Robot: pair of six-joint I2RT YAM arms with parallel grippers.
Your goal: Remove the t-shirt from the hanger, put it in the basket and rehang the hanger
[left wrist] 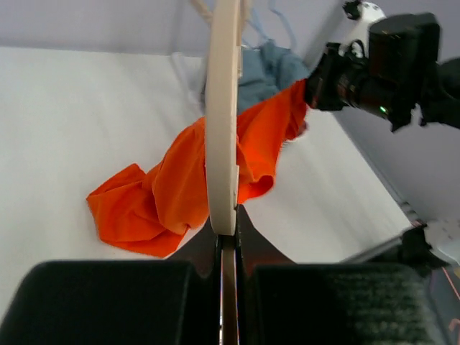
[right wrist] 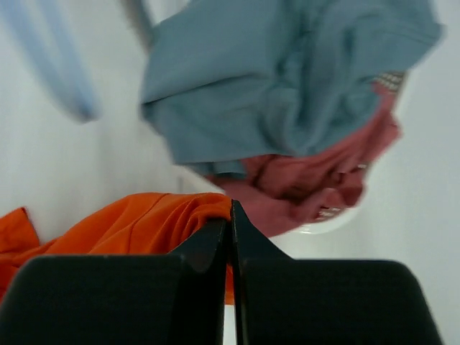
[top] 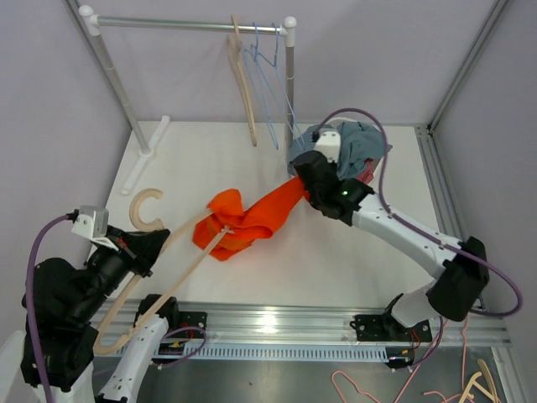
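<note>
An orange t-shirt lies bunched mid-table, still over one arm of a pale wooden hanger. My left gripper is shut on the hanger near its C-shaped hook. In the left wrist view the hanger runs straight out from the closed jaws into the shirt. My right gripper is shut on the shirt's far end and holds it stretched up to the right. In the right wrist view an orange fold is pinched between the jaws.
A clothes rail at the back carries a wooden hanger and blue wire hangers. A pile of blue and pink clothes sits just behind the right gripper. Spare hangers lie beyond the table's front right.
</note>
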